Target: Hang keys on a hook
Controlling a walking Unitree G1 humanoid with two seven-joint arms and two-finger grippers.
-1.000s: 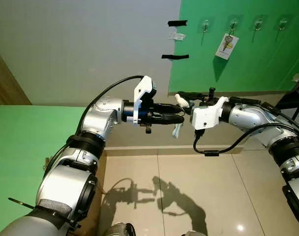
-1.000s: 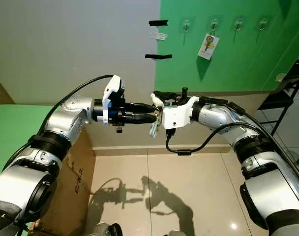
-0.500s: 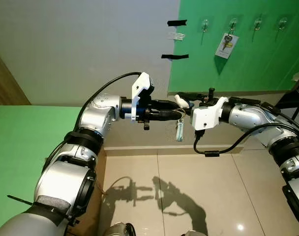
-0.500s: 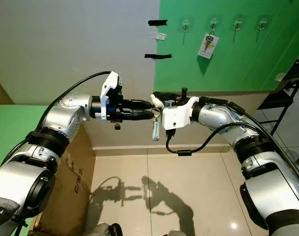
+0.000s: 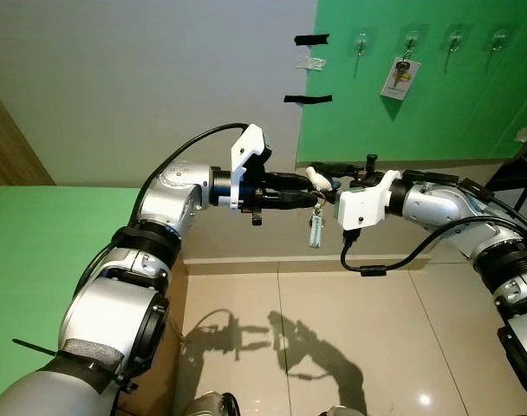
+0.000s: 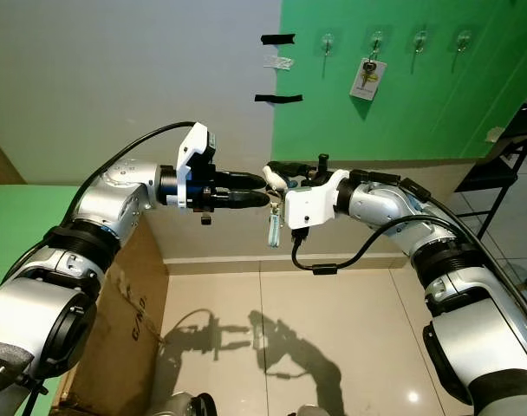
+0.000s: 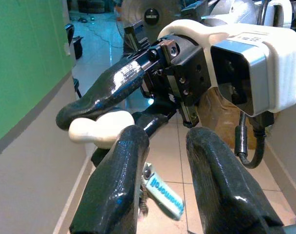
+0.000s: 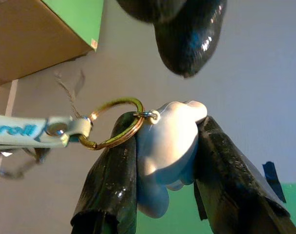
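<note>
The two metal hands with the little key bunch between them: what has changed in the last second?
The left hand has drawn back only a little and is still close to the keys, its fingers apart. The pale tag now hangs straight down instead of swung sideways. The right hand stays closed on the white charm; the other key set on the wall hook is unchanged.

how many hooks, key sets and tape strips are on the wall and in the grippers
Clear wall hooks: 4
Key sets: 2, one with a white tag hanging on a hook, one with a white charm and pale blue strap held in the right gripper
Black tape strips: 2
Total: 8
</note>
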